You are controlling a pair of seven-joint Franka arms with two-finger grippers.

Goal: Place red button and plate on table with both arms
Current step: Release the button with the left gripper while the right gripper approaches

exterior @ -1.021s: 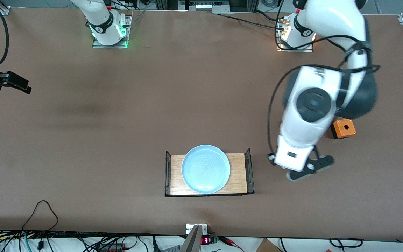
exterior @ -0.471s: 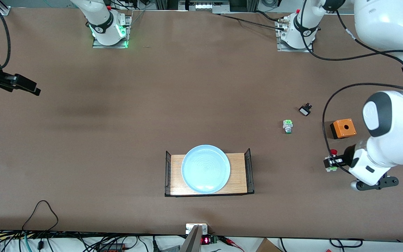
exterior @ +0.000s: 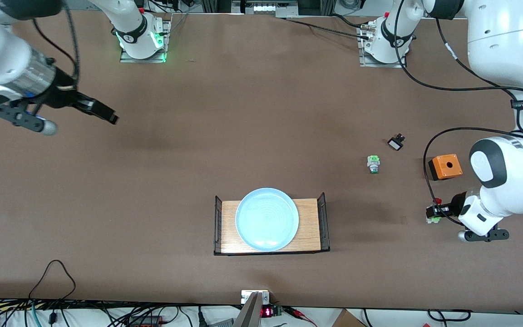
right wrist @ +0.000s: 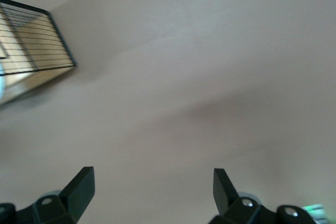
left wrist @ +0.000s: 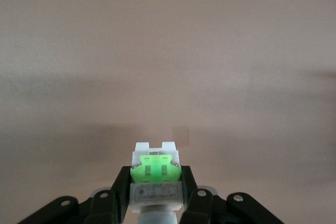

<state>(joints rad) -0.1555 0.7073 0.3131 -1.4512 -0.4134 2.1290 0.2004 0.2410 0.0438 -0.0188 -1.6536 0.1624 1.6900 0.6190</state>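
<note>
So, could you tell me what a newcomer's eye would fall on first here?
Probably the pale blue plate on the small wooden tray, nearer the front camera. Next, the left gripper, shut on the red button over the table at the left arm's end, and the open right gripper above bare tabletop.

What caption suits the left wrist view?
Left end effector shut on the red button above bare table.

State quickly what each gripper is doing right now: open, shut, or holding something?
Left gripper: shut on the red button, over the table.
Right gripper: open, holding nothing.
</note>
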